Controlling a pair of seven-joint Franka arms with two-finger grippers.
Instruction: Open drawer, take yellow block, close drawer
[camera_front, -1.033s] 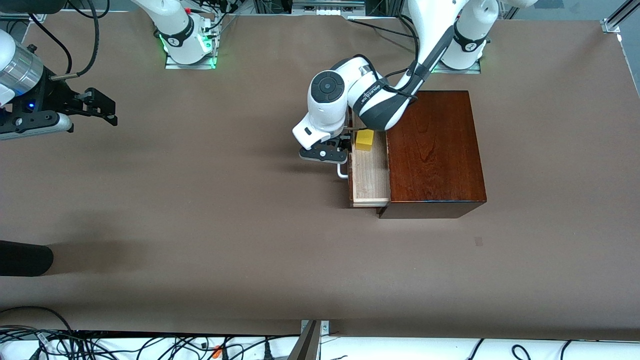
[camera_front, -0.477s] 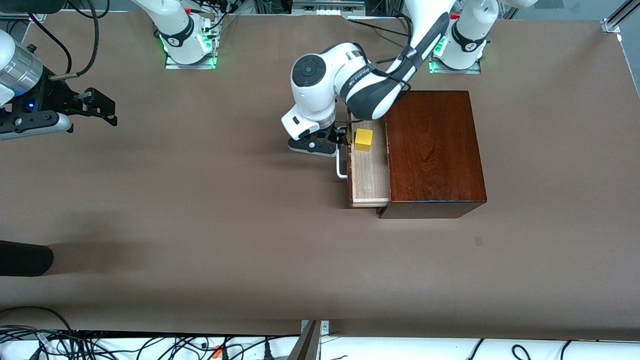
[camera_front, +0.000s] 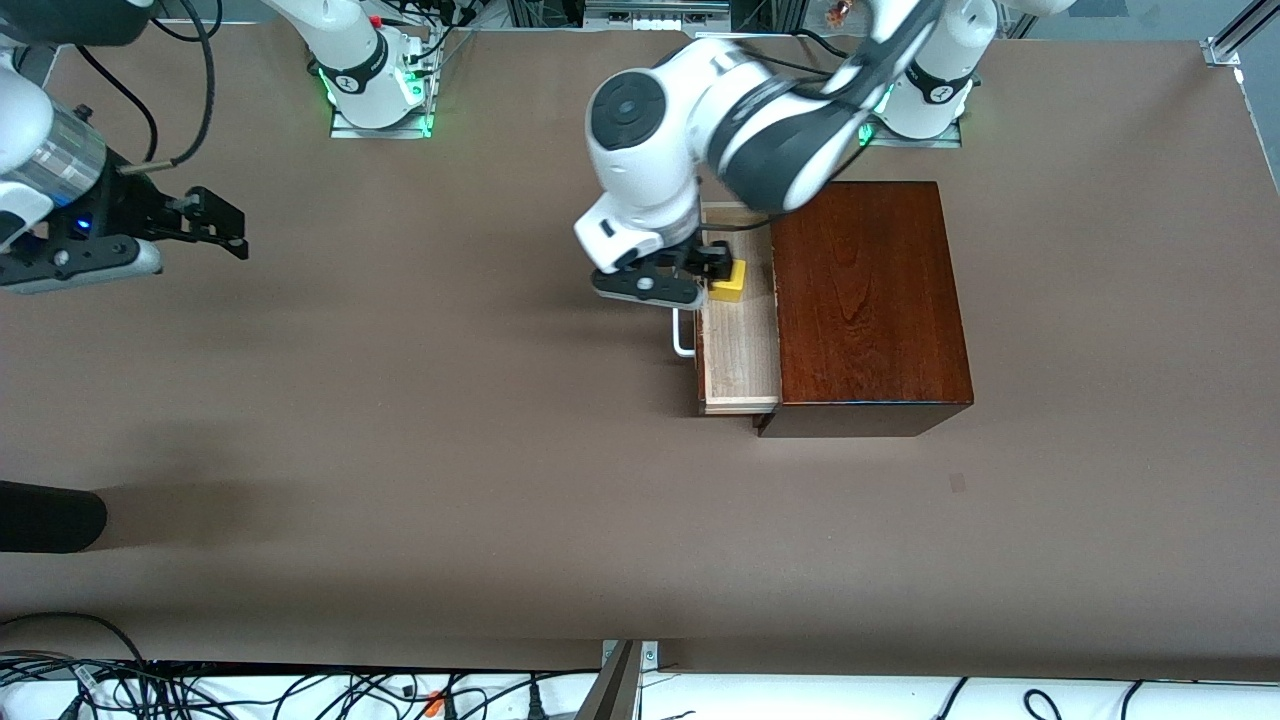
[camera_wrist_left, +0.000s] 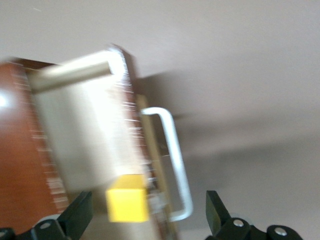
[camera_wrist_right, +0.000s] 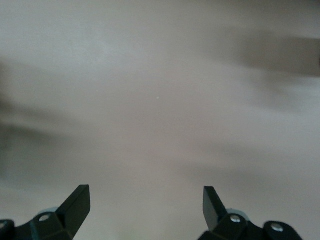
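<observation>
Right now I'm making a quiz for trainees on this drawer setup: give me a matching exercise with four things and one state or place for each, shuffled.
Things:
1. drawer
2. yellow block
3. left tool
4. right tool

States or places:
A. open, over bare table near the right arm's end
B. pulled out of the wooden box
C. open, over the block in the drawer
D. resting in the drawer, ungrasped

Pairs: 1-B, 2-D, 3-C, 4-A
</observation>
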